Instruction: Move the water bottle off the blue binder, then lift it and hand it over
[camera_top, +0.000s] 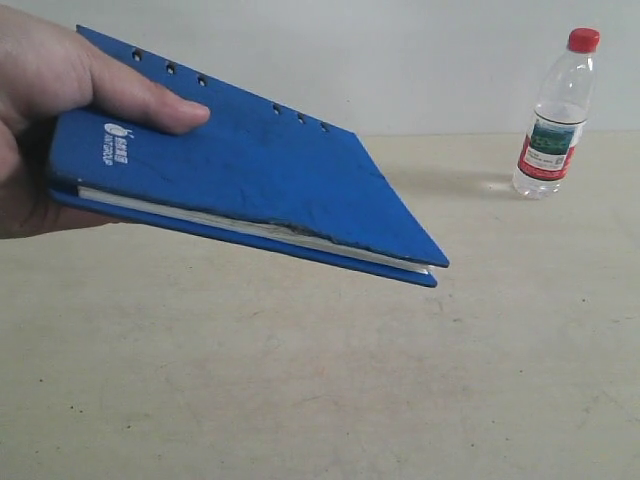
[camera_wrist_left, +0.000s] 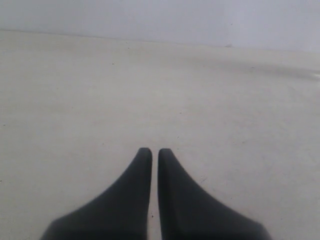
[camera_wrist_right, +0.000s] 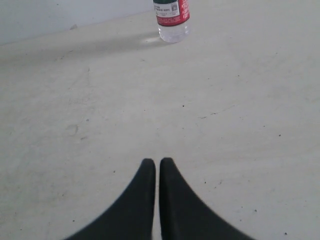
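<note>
Left end effector (camera_wrist_left: 154, 152) and right end effector (camera_wrist_right: 157, 162) were narrow, empty. Water bottle (camera_top: 556, 115) stood near bench (camera_top: 300, 380) far-right corner. A hand (camera_top: 50, 110) held blue binder (camera_top: 260, 170) tilted; I feared it slipping.

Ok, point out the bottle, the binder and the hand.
bottle (camera_top: 549, 146), exterior view, on its label.
binder (camera_top: 265, 170), exterior view, middle of the cover.
hand (camera_top: 45, 85), exterior view, base of the thumb.

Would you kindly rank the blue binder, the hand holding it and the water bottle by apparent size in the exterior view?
1. blue binder: largest, though close to the camera.
2. hand: partly cut off by the frame, so unsure.
3. water bottle: smallest, standing farther back.
</note>
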